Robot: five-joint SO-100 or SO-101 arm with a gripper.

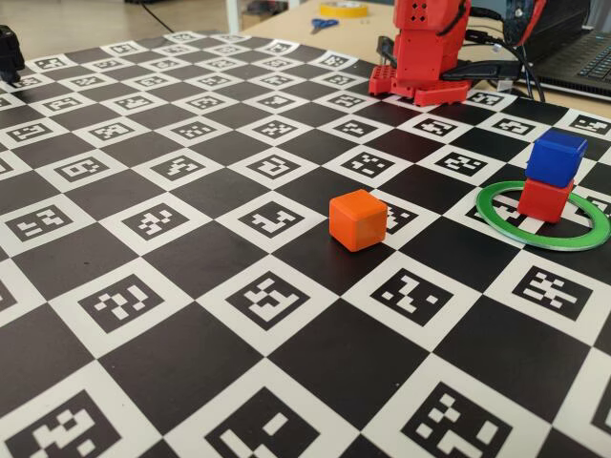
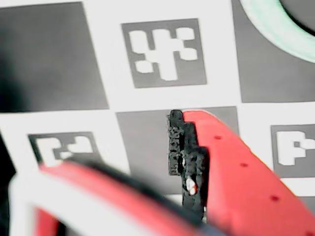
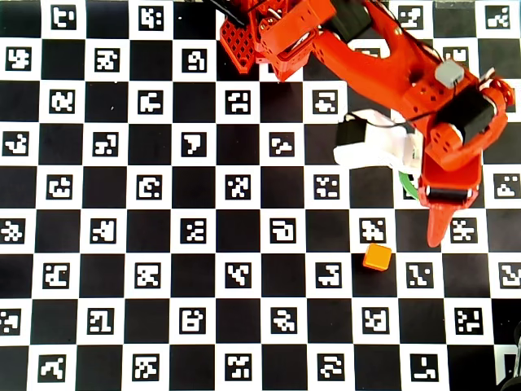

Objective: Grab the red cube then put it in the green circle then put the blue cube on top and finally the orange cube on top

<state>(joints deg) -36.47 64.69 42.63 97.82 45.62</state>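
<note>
In the fixed view the red cube [image 1: 545, 200] sits inside the green circle [image 1: 496, 224] at the right, with the blue cube [image 1: 557, 156] stacked on it, turned slightly. The orange cube [image 1: 358, 219] stands alone on the board, left of the ring. From overhead, the arm hides both stacked cubes and only a sliver of the green circle [image 3: 414, 189] shows. My gripper [image 3: 440, 232] points down the picture, its tip just right of the orange cube [image 3: 377, 257]. In the wrist view my gripper [image 2: 113, 147] is open and holds nothing; the green circle [image 2: 275, 29] curves at the top right.
The board is a black-and-white checker mat with printed markers. The arm's red base [image 1: 425, 52] stands at its far edge. Behind it lie scissors [image 1: 324, 24], a tape roll [image 1: 344, 9] and a laptop [image 1: 582, 57]. A dark object [image 1: 10, 52] sits at the far left.
</note>
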